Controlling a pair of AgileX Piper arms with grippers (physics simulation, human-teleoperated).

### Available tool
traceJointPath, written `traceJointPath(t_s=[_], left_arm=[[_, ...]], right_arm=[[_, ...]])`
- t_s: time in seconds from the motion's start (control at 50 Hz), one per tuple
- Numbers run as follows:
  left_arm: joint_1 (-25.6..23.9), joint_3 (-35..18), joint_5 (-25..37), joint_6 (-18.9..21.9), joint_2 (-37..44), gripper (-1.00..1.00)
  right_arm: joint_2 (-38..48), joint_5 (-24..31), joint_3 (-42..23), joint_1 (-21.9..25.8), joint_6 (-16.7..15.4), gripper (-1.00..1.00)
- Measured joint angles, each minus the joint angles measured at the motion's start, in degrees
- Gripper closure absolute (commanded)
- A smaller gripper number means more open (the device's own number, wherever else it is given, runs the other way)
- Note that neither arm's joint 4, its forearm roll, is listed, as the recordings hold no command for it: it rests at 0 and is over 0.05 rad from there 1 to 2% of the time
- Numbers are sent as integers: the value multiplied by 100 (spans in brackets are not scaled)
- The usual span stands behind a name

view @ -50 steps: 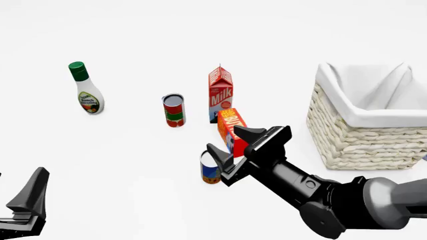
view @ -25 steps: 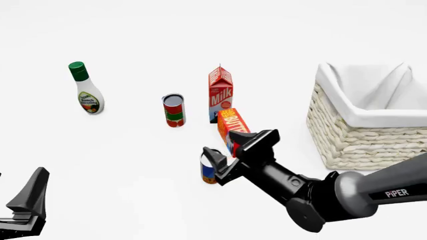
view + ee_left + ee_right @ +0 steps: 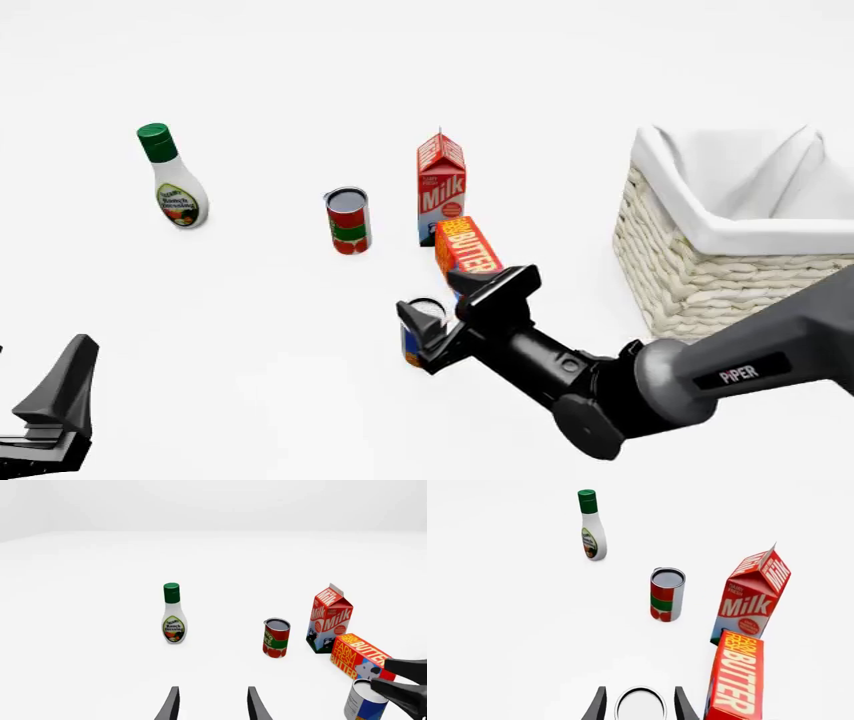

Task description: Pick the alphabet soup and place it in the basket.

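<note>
1. White table [image 3: 267, 330] under even light, with no visible edge against the white background.
2. Soup can [image 3: 419, 338] stands upright near the front middle, just in front of the butter box [image 3: 466, 251]; its silver top [image 3: 640, 705] shows between the right fingers in the right wrist view.
3. Right gripper [image 3: 447, 312] reaches in from the right, its two fingers [image 3: 598, 706] spread either side of the can. They look close to its sides, but I cannot tell whether they touch it.
4. Basket [image 3: 721, 270] sits at the right edge, well apart from the can, white cloth folded over its rim.
5. Milk carton [image 3: 441, 187] stands upright just behind the butter box; a red and green can [image 3: 347, 221] is to its left, and a dressing bottle [image 3: 172, 177] farther left.
6. Left gripper [image 3: 212, 707] is low at the front left, fingers parted and holding nothing.
</note>
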Motion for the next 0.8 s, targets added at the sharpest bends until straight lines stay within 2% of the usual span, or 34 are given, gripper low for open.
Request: traceJointPath(t_s=[0.8], left_arm=[[0, 0, 0, 0, 0, -100]], right_arm=[[596, -169, -214, 12, 125, -100]])
